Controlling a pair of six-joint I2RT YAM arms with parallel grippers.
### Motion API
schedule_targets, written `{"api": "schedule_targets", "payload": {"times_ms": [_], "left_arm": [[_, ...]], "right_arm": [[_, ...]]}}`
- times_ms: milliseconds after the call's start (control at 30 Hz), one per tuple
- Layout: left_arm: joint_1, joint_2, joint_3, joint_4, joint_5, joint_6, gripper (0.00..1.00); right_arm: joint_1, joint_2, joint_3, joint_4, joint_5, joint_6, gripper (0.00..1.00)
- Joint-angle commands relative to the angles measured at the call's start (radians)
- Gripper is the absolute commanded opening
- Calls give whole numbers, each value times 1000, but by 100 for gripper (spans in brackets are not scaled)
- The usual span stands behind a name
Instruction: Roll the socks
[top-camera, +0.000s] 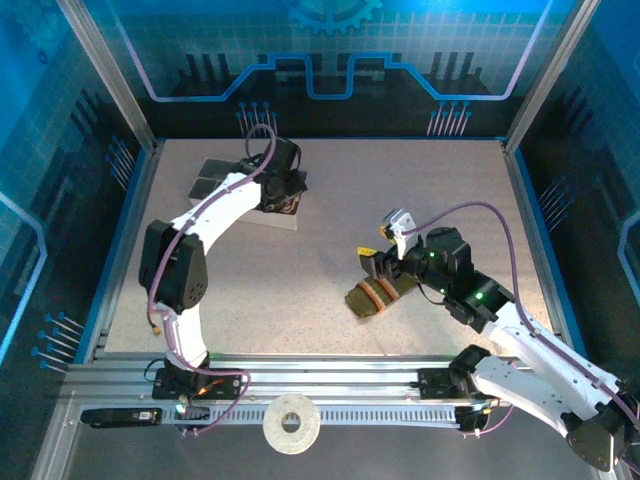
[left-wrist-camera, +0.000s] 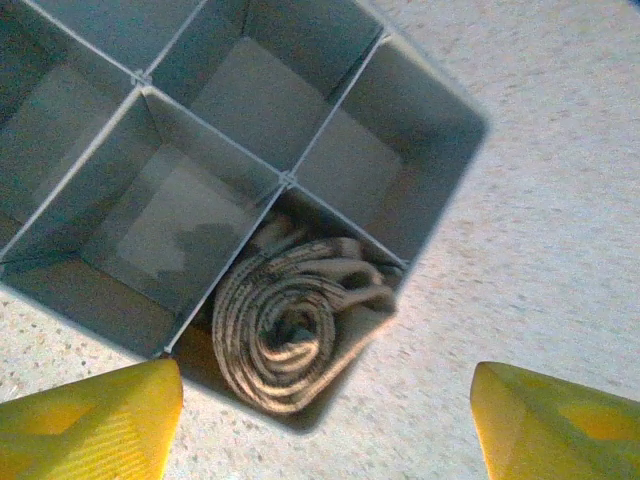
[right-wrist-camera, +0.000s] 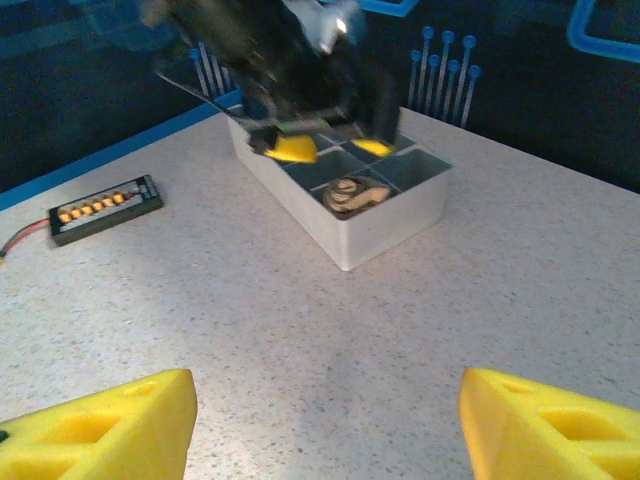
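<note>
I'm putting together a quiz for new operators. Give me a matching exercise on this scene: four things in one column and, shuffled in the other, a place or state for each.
1. checkered sock
2. striped sock
3. left gripper
4. right gripper

A. on the bare table, outside the tray
B. open, above the tray
C. rolled, in a corner compartment of the tray
D. open, by the striped sock

Pairs: 1-C, 2-A, 3-B, 4-D

Speckled table (top-camera: 450, 180): grey tray (top-camera: 213, 178) back left, olive striped sock (top-camera: 375, 297) right of centre, black lit strip (right-wrist-camera: 105, 208).
</note>
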Motion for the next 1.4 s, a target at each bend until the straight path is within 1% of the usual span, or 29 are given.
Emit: {"api": "schedule_targets", "payload": {"times_ms": [0,33,67,100,133,200,267,333,400,467,600,700,800,867,933,1067,1133,1267,1367], "left_arm": [[9,-128,-36,58,221,20,71],[4,-147,-71,103,319,20,67],[-7,-155,-103,141,419,12,64],[-27,-154,-124,168,496,3,59],[-61,-145,-139,178,556,-4,54],[-152,-111,-144,174,620,13,48],[-253,-66,-141,175,624,18,45],[-325,-6,-129,196,631,-4,41],[-383,50,-102,204,623,-12,39],[-428,109,-76,207,611,-14,38],[-477,190,-66,193,588,-20,38],[-476,196,-157,217,553,-70,38],[-460,153,-288,276,536,-126,37],[-443,108,-377,312,535,-166,37],[-426,57,-460,343,527,-203,37],[-378,-44,-616,399,519,-282,37],[-354,-87,-678,411,509,-319,38],[-292,-158,-769,397,475,-380,38],[-254,-207,-842,449,481,-449,38]], "right_arm": [[8,0,46,-88,208,23,66],[2,9,52,-125,297,52,64],[-12,22,59,-170,366,93,63],[-33,38,68,-220,418,141,60],[-74,62,84,-279,434,198,59],[-163,116,110,-372,389,286,58],[-248,178,126,-439,335,362,61],[-319,239,132,-471,288,424,62],[-374,293,120,-443,214,460,63],[-406,350,106,-402,163,494,63],[-420,470,78,-301,91,545,64],[-421,573,68,-222,1,590,64],[-411,689,87,-181,-68,637,63],[-384,755,122,-163,-93,657,63],[-337,814,167,-147,-112,662,63],[-223,974,343,-158,-143,671,63],[-176,1058,426,-135,-153,688,64],[-129,1210,585,-101,-230,728,62],[-113,1252,650,2,-334,705,64]]}}
